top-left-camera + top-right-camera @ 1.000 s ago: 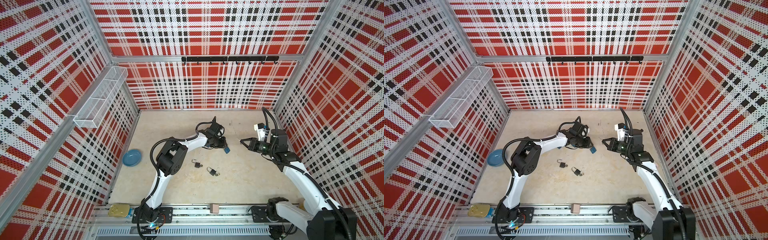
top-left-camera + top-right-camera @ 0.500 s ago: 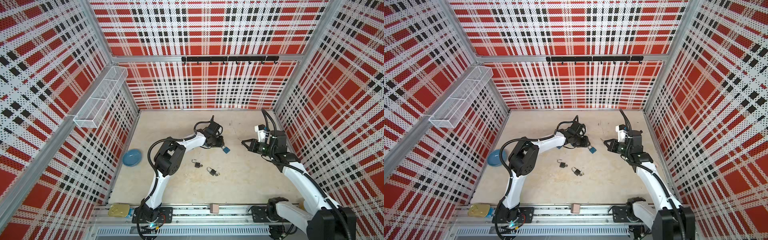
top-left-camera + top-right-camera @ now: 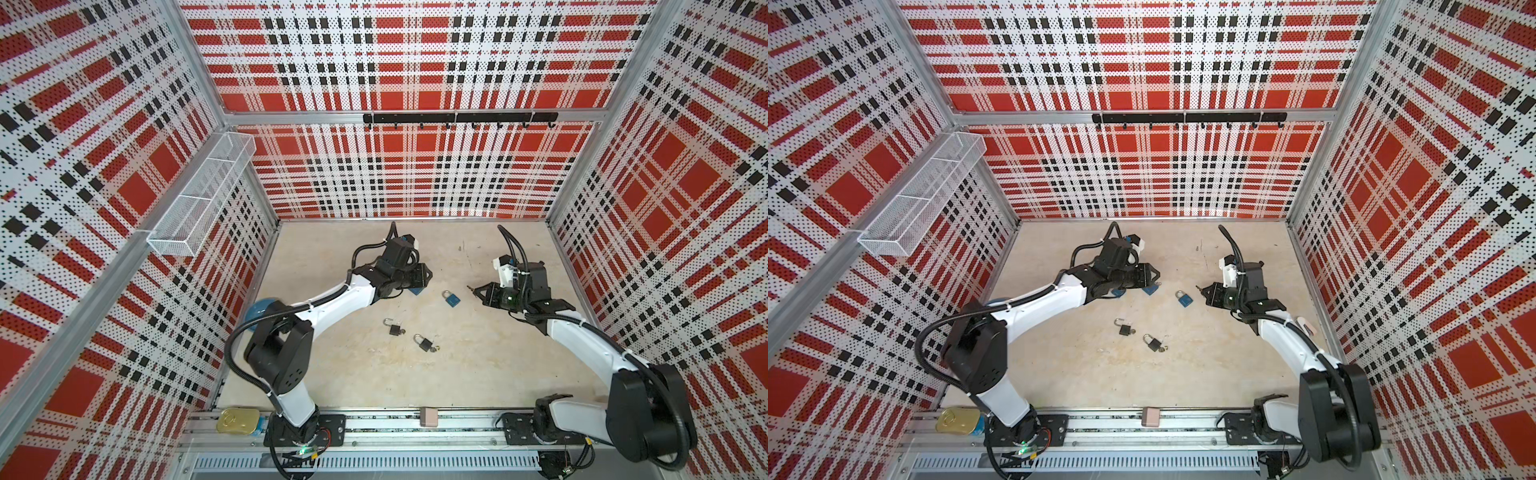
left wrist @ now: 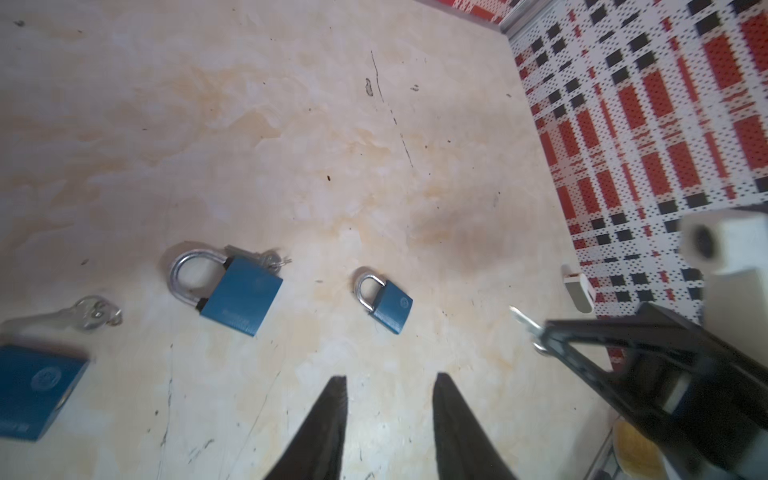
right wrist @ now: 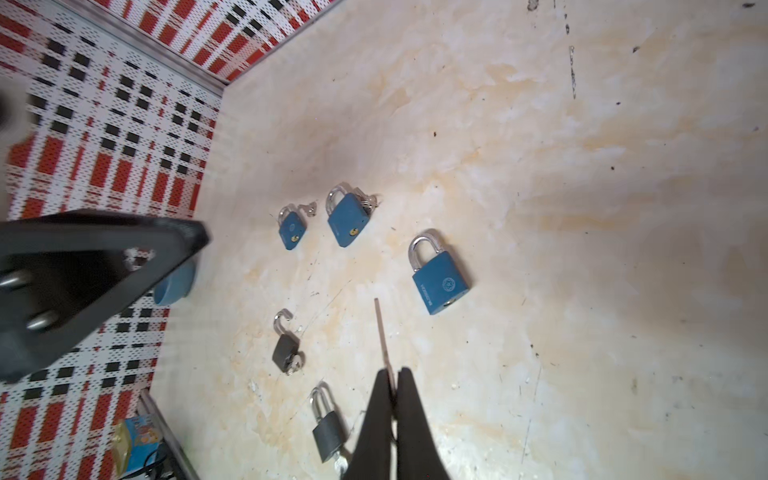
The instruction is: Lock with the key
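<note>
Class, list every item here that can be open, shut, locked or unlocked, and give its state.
Left hand: open, empty.
Right hand: shut on key.
Lone blue padlock: shackle closed, keyhole empty.
Middle blue padlock: shackle closed, keys beside it.
Third blue padlock: shackle closed, key beside it.
Hooked black padlock: shackle open, key at base.
Second black padlock: shackle closed, key at base.

no legible text anywhere, only a blurred round emblem and unreadable lettering on the blue padlock (image 5: 441,284)
</note>
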Robot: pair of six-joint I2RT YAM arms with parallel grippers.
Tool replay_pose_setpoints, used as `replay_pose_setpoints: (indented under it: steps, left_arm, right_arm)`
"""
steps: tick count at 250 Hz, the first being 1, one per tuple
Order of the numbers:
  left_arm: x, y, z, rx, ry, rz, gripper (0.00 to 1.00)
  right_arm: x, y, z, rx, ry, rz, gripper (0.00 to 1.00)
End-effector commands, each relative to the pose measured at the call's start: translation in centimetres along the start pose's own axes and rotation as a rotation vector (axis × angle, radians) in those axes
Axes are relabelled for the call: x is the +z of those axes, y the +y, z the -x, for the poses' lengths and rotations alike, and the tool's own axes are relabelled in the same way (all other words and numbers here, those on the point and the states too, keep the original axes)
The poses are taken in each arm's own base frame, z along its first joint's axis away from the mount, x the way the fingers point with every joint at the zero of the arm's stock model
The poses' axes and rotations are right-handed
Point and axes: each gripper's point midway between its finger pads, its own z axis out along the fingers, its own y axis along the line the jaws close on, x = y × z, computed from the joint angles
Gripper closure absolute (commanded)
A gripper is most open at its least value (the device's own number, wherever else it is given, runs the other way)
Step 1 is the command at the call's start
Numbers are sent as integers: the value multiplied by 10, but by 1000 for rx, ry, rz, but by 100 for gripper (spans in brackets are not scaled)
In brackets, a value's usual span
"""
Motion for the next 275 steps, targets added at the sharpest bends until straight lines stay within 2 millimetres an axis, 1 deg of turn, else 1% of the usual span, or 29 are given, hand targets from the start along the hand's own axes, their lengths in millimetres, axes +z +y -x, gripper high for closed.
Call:
replay_pose_setpoints:
  steps: [1,35,59,79,99,128,190,275]
  left_arm:
    - [-32,-4,15,4,-127,0,61]
    - [-68,2,10,15,-195,21,59]
    - [-91,5,11,21,-249,26,56]
    - [-105,9,9,15,-278,25,54]
    - [-114,12,7,8,-295,23,52]
    - [-118,17,4,-10,-299,22,52]
    - [-118,25,-1,-28,-293,31,52]
    - [-118,27,0,-34,-290,30,52]
  right_arm:
    - [12,-1,23,-90,-71,-38,100]
    - [35,-9,17,-87,-40,-46,100]
    - [50,-14,11,-89,-10,-61,100]
    - [60,-18,10,-77,-4,-63,100]
    - [68,-21,10,-65,-1,-61,100]
    - [77,-25,11,-55,2,-64,100]
    - [92,-30,7,-45,27,-64,100]
    - [101,-35,3,-35,43,-74,100]
